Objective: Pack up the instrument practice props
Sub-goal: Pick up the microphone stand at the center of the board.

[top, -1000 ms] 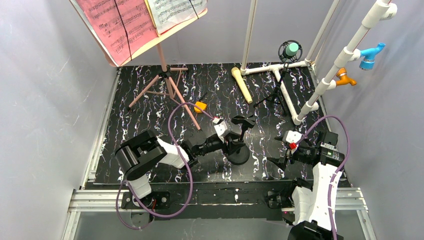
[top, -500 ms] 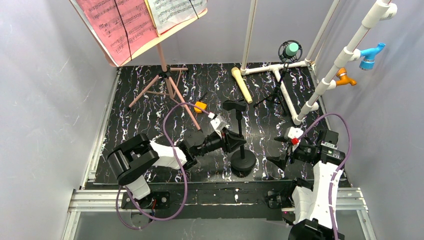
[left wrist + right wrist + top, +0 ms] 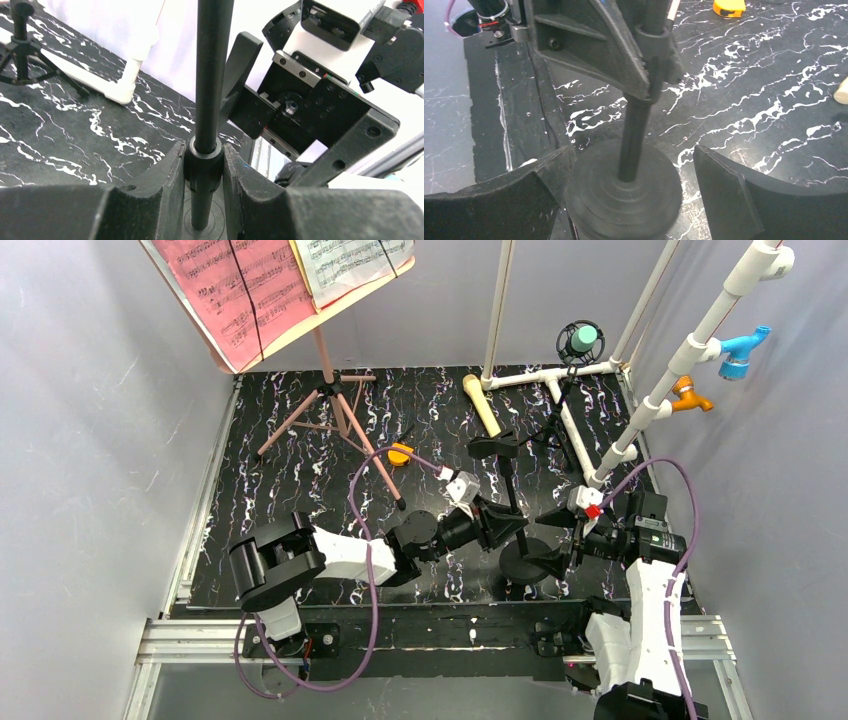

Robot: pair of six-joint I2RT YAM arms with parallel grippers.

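looking across the table (image 3: 290, 475), we are seeing the music board (image 3: 275, 346) up on its tripod (image 3: 330, 410) at the far left, well apart from both arms. the black stand (image 3: 512, 490) is showing upright near the front edge, between the grippers. we are judging it bottom-heavy: its round base (image 3: 624, 195) looks dense, its pole (image 3: 212, 75) stiff, smooth and apt to twist in a pinch. the left gripper (image 3: 505, 525) is clamping the pole low down at its collar (image 3: 203, 167), which suits that weight. the right gripper (image 3: 634, 200) is gaping wide either side of the base, touching nothing we can see. whether the base is resting or lifted, we cannot tell. the beige mic (image 3: 483, 408) is lying and the teal mic (image 3: 583, 338) is standing at the back, both probably light.
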